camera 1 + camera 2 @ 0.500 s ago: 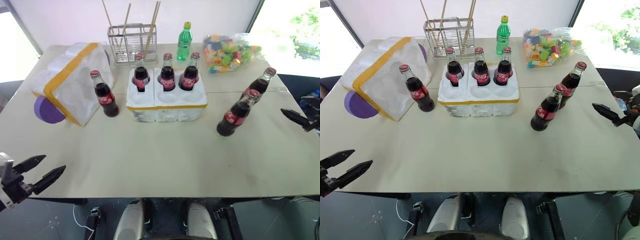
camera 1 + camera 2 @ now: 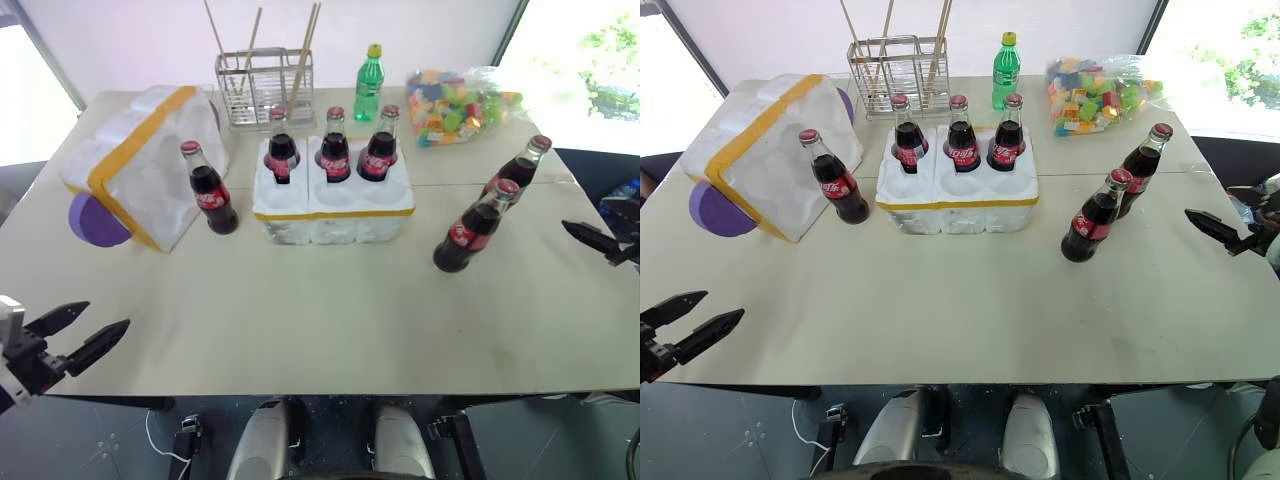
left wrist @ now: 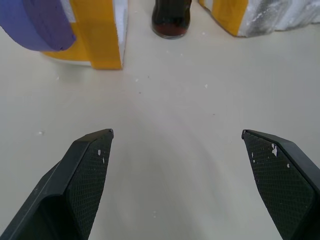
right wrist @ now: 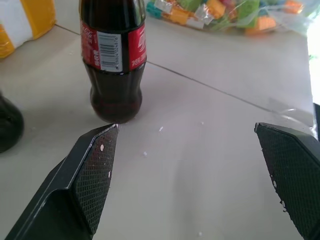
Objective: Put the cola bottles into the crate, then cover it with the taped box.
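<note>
The low white crate (image 2: 333, 226) sits mid-table with three cola bottles (image 2: 334, 149) standing in its back wells. A fourth cola bottle (image 2: 211, 190) stands left of the crate, against the taped box (image 2: 140, 160), which lies tilted with its purple patch toward me. Two more cola bottles (image 2: 468, 230) (image 2: 518, 167) stand on the table to the crate's right. My left gripper (image 2: 105, 316) hovers open and empty over the table's near left corner. At the right edge, my right gripper (image 4: 186, 129) is open and empty, with the farther right-hand bottle (image 4: 114, 65) just beyond one finger.
A wire rack with chopsticks (image 2: 262, 88), a green plastic bottle (image 2: 369, 82) and a bag of coloured blocks (image 2: 462, 102) line the far side of the table. Bare tabletop (image 2: 330, 310) lies between the crate and the front edge.
</note>
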{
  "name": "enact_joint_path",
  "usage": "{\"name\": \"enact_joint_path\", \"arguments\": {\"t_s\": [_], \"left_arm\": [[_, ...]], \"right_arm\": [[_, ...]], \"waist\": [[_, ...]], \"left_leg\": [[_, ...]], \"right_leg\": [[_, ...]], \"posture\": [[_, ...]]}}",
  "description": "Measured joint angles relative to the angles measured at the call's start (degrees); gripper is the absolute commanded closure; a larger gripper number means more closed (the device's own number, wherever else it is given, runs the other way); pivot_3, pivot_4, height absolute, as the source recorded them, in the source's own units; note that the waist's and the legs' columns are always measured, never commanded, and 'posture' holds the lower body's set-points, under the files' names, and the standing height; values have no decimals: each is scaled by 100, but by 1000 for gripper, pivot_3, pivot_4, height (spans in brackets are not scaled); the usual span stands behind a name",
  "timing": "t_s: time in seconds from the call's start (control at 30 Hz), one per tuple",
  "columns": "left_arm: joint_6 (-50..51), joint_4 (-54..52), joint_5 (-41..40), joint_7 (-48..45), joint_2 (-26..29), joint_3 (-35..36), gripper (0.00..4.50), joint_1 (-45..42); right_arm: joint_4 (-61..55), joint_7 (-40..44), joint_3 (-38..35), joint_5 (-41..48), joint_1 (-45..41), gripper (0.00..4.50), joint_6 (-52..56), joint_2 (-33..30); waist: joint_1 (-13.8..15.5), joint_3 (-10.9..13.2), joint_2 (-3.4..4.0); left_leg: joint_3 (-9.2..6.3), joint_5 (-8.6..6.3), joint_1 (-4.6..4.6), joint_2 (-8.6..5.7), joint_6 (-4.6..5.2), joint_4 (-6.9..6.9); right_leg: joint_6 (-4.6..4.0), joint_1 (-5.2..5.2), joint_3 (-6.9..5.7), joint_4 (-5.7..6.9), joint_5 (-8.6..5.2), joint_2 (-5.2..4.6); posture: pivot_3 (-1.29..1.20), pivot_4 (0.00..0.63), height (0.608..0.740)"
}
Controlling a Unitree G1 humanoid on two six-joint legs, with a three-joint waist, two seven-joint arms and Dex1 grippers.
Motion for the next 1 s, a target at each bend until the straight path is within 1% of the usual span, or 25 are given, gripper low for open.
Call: {"name": "enact_joint_path", "arguments": {"t_s": [0.13, 0.23, 0.37, 0.43, 0.5, 0.6, 0.7, 0.83, 1.0], "left_arm": [[242, -341, -311, 154, 29, -34, 181, -229], [443, -588, -520, 321, 121, -260, 181, -514], [629, -647, -610, 787, 178, -795, 181, -1351], [617, -538, -422, 1192, 104, -1141, 181, -1870], [502, -316, -59, 1719, -125, -1559, 181, -2525], [450, -58, 350, 2225, -419, -2209, 181, -3182], [439, 273, 587, 2433, -562, -2566, 181, -3681], [285, 844, 971, 2538, -576, -2892, 181, -4239], [-18, 1477, 1407, 2629, -806, -3181, 181, -4609]], "right_arm": [[-434, 492, 0, 180, 133, 0, 604, -94], [-1211, 1092, -36, 525, 301, 0, 1398, -467], [-2270, 1527, -211, 1039, 227, 0, 2424, -992], [-2674, 1626, -297, 1321, 125, 0, 2913, -1114], [-3144, 1716, -322, 1648, -10, 0, 3435, -1180], [-3929, 1762, -399, 2178, -247, 0, 4126, -1365], [-4470, 1691, -454, 2483, -376, 0, 4476, -1417], [-4967, 1495, -455, 2681, -362, 0, 4684, -1367], [-5334, 1315, -431, 2818, -335, 0, 4779, -1126]], "waist": [[10, 0, 1], [28, -1, 9], [19, -1, 6], [15, -1, 3], [27, 0, 1], [41, 3, -3], [70, 8, -17], [144, 9, -19], [162, 11, -24]], "left_leg": [[1, 0, -1, 0, 1, 0], [1, 1, 0, 0, 1, -1], [0, 0, 5, 8, -1, -1], [2, -1, 6, 7, -1, -1], [8, 0, 1, 7, 0, 0], [11, 0, 0, 7, 0, -2], [15, 0, -2, 7, 0, -4], [28, -1, -1, 8, 0, -4], [33, -2, -4, 7, 2, -3]], "right_leg": [[1, 3, 4, 4, 1, -1], [2, 8, 5, 7, 2, -1], [1, 3, 4, 4, 1, 2], [2, 4, 6, 3, 2, 1], [20, 20, 10, 9, 17, 3], [23, 18, 10, 9, 19, 4], [24, 15, 9, 9, 20, 6], [29, 9, 16, 8, 23, 4], [33, 8, 21, 4, 28, 3]], "posture": [[0, 150, 736], [0, 150, 736], [0, 150, 736], [0, 150, 736], [0, 150, 736], [0, 150, 736], [0, 150, 736], [0, 150, 736], [0, 150, 736]]}}
